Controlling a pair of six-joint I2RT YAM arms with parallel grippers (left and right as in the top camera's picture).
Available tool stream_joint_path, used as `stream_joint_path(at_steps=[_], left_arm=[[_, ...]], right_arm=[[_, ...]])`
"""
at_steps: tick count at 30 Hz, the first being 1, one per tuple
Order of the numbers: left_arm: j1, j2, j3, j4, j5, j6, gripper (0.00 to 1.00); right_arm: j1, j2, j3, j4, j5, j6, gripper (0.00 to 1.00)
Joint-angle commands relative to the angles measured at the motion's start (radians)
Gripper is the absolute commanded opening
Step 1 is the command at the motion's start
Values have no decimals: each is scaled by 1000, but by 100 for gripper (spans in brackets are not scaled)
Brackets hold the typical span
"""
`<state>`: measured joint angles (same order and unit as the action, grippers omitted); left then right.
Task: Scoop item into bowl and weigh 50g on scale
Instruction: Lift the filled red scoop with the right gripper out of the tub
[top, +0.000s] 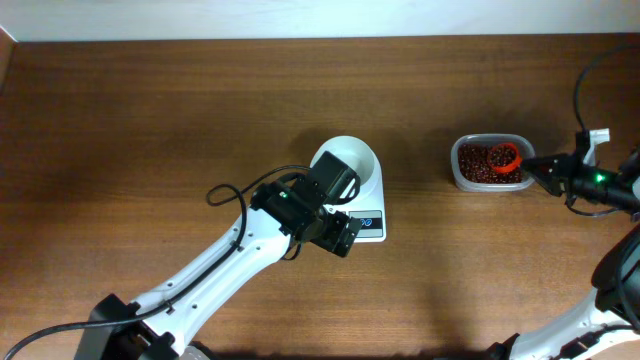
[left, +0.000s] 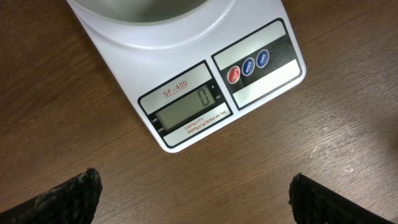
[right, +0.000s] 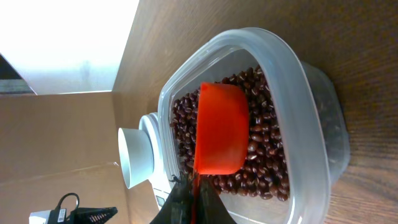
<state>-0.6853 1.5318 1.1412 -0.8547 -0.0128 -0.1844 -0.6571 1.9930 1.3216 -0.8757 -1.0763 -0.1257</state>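
Note:
The white scale (top: 370, 222) stands mid-table with the white bowl (top: 350, 162) on it. In the left wrist view the scale (left: 186, 112) fills the top; its display reads 0, and the bowl's edge (left: 149, 7) shows above. My left gripper (top: 341, 236) hovers at the scale's front edge, open and empty; its fingertips (left: 71, 198) stand wide apart over bare wood. My right gripper (right: 194, 194) is shut on the handle of a red scoop (right: 221, 127), which lies on the dark red-brown beans (right: 268, 146) in a clear container (top: 490, 164).
The clear container's rim (right: 311, 93) stands at the table's right, my right gripper (top: 537, 172) just right of it. A black cable (top: 225, 192) loops beside the left arm. The pale wall edge runs along the back.

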Motion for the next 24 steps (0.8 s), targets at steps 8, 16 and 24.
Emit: stream_joint_path(at_steps=[8,16,24], left_arm=[[-1,7,19,2,-10,-12,99],[-1,7,19,2,-10,-12,99],[-1,7,19,2,-10,-12,99]], right_arm=[[-52,11,-9,-43,-63,3,4],[-52,11,-9,-74,-95,2,4],[-51,11,-9,-79,-90,-83,4]])
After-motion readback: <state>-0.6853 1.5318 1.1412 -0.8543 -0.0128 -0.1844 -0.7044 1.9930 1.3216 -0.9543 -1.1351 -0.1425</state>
